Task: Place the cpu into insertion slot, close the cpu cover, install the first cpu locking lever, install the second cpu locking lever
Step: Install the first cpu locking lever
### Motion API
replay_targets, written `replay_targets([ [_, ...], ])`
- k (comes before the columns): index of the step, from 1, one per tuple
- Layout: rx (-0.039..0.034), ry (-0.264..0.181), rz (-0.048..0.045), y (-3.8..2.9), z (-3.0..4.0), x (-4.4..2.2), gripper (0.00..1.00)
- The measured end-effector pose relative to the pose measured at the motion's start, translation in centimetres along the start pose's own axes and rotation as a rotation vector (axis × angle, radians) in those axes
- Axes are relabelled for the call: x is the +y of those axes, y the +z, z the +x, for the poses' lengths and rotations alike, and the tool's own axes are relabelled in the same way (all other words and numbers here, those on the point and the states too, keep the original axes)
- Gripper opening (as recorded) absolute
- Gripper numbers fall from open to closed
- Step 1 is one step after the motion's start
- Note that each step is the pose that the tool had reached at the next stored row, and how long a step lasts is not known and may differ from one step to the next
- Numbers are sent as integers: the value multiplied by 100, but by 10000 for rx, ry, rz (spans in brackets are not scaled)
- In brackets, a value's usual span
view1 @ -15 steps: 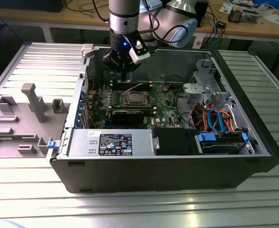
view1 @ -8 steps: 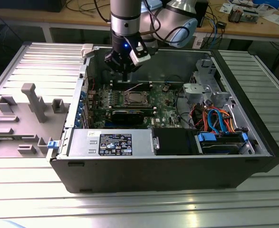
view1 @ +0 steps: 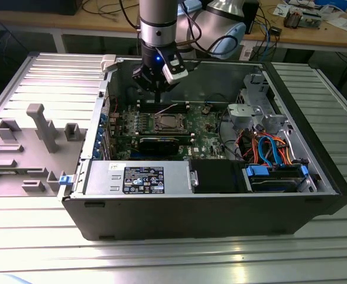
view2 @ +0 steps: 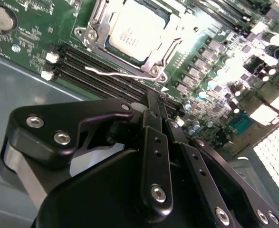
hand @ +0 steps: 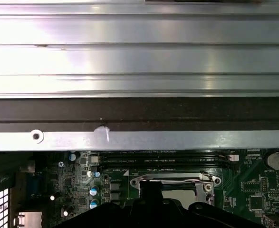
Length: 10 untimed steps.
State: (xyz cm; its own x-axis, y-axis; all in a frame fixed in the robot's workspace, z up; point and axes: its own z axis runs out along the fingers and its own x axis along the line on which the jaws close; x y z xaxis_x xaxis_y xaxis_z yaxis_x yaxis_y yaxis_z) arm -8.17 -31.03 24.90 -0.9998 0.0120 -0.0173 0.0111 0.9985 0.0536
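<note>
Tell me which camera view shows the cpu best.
The second wrist view: the cpu lies close and unobstructed, its pale metal face framed by the cpu cover. The exterior view shows it small inside the case, below the gripper. In the first wrist view the gripper's black body hides most of it.

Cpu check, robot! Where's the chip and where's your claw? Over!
Gripper shut, empty, hovering beside the socket. Cpu seated in insertion slot, cpu cover down over it. Wire locking lever lies alongside. Nothing in the way.

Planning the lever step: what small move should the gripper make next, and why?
Probably ease down onto the thin silvery wire lever: the silvery-grey square cpu already sits under the metal frame cover, and the black gripper hovers near that lever.
</note>
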Motion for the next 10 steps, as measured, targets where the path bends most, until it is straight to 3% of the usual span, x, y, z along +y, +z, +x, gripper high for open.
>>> replay_targets([
  [10, 0, -3, 52, 153, -121, 7, 11],
])
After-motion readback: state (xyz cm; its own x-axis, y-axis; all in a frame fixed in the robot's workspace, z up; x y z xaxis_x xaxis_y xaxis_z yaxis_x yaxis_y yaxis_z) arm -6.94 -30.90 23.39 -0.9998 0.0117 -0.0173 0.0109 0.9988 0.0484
